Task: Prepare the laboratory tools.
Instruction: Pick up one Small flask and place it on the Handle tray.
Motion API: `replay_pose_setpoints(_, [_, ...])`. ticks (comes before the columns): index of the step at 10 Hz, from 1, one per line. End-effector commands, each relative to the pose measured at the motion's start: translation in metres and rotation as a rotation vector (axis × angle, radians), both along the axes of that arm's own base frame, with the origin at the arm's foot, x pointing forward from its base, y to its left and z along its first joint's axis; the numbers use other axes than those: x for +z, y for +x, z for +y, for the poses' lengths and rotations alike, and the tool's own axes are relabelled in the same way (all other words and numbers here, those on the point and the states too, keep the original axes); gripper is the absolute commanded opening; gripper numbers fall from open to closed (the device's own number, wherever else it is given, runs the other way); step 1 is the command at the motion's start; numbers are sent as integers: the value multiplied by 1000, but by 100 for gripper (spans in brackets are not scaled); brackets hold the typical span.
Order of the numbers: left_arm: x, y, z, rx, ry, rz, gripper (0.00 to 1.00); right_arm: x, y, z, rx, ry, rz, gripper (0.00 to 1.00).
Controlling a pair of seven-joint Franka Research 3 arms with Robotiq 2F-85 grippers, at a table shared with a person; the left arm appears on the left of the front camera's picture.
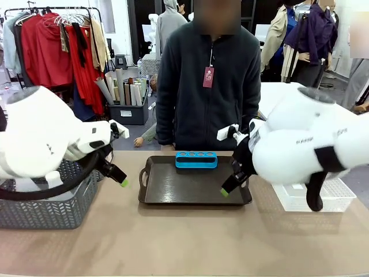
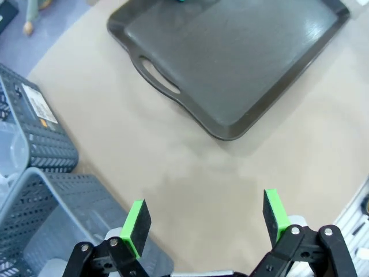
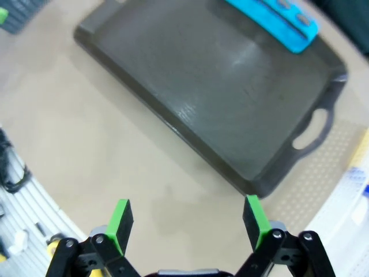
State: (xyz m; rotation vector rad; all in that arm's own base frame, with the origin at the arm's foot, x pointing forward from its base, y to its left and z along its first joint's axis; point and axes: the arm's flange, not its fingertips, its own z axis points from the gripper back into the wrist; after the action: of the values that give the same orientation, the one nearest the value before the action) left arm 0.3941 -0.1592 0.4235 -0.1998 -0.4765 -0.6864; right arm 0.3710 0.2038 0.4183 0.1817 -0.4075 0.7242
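Front view, hazard: both arms are crowding the tray [image 1: 173, 187]. A reach across its middle is risking a knock against the other arm, or against the blue rack [image 1: 196, 159] sitting along the tray's far edge.
Front view, left gripper [image 1: 121, 180]: hanging over the table just off the tray's left edge, beside the grey mesh basket [image 1: 52, 210].
Front view, right gripper [image 1: 226, 191]: hanging at the tray's near right corner, with the white mesh basket [image 1: 323, 202] lying to its right.
Left wrist view, hazard: the grey basket's wall is standing close under one finger, so a careless descent is likely clipping the rim and shoving the basket.
Left wrist view, fingers [image 2: 135, 222]: spreading wide, nothing between them, bare table below.
Left wrist view, clear plastic piece [image 2: 10, 153]: lying inside the farther grey basket. Whether it is the jug or the flask cannot be told. It is well off to one side of the fingers.
Right wrist view, hazard: slim tubes are prone to slipping from an off-centre pinch.
Right wrist view, fingers [image 3: 119, 219]: spreading wide and empty over the table, just off the tray's near edge.
Right wrist view, yellow tubes: not made out for certain. Blue flecks [image 3: 357, 174] in the white basket, beyond the tray's handle end, may be their caps. They are lying apart from the fingers.
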Motion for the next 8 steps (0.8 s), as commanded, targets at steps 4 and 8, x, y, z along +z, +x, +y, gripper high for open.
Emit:
replay_pose_setpoints(4, [79, 23, 11, -161, -27, -28, 100, 96, 18, -29, 64, 92, 27, 100])
replay_pose_setpoints(8, [142, 36, 18, -150, -55, -161, 100, 159, 29, -64, 57, 159, -19, 100])
